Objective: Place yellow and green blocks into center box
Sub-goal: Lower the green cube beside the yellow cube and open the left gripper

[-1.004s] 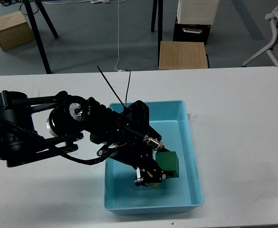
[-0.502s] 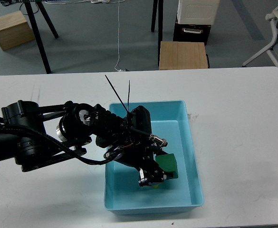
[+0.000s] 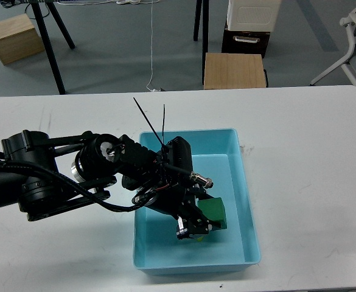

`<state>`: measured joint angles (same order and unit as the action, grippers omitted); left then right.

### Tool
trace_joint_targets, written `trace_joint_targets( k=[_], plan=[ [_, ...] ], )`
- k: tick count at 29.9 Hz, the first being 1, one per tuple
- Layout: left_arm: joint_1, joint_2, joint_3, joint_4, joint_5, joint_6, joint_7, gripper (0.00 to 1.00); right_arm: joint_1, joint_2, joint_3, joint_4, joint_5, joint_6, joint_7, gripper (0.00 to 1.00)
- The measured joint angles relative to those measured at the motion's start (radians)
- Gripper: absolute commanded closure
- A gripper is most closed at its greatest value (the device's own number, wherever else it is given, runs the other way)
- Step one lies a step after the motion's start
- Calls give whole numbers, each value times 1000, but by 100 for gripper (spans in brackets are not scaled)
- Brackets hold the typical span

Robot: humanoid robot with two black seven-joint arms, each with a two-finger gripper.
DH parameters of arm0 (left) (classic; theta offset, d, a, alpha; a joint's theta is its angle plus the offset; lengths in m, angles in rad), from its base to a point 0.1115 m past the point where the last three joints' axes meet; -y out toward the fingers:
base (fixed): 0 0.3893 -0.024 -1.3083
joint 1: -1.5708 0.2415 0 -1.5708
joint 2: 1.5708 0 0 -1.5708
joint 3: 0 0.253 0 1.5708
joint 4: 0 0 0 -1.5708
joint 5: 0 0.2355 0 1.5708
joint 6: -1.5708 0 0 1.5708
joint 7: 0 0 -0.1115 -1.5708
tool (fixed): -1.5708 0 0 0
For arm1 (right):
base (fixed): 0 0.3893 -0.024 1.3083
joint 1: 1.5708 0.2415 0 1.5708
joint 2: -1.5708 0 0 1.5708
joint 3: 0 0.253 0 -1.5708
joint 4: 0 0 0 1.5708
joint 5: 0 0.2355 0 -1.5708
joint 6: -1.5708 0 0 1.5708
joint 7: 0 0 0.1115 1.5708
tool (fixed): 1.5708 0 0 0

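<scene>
A light blue box (image 3: 244, 182) sits in the middle of the white table. A green block (image 3: 215, 213) is held above its floor. My left arm reaches in from the left, and my left gripper (image 3: 194, 227) is over the box with the green block between its fingers. A bit of yellow block (image 3: 197, 236) shows under its fingertips. The gripper is dark and seen end-on, and its jaws are opening. My right gripper is out of view.
The white table (image 3: 305, 152) spreads to the right and left of the box. Beyond its far edge stand a wooden stool (image 3: 234, 70), a tripod leg (image 3: 50, 48) and a wooden box (image 3: 10, 38) on the floor.
My left arm shifted a little to the right and deeper over the box one second ago; since half a second ago it has barely moved. The green block stays between my left gripper's fingers.
</scene>
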<state>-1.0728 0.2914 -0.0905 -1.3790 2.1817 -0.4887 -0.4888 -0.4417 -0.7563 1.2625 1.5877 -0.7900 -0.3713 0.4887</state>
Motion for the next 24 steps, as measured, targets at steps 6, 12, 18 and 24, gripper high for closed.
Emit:
trace_joint_targets(
  k=[6,12,18,24],
  plan=[
    [3,7,-1,15,0,0,0,22,0,0,0,0,0,0,0,2],
    [4,16,-3,15,0,0,0,36,1,0,1,0,0,0,0,2],
    [3,16,-3,15,0,0,0,62,1,0,2,0,0,0,0,2],
    [1,15,-1,15,0,0,0,22,1,0,2,-1,0,0,0,2]
  ],
)
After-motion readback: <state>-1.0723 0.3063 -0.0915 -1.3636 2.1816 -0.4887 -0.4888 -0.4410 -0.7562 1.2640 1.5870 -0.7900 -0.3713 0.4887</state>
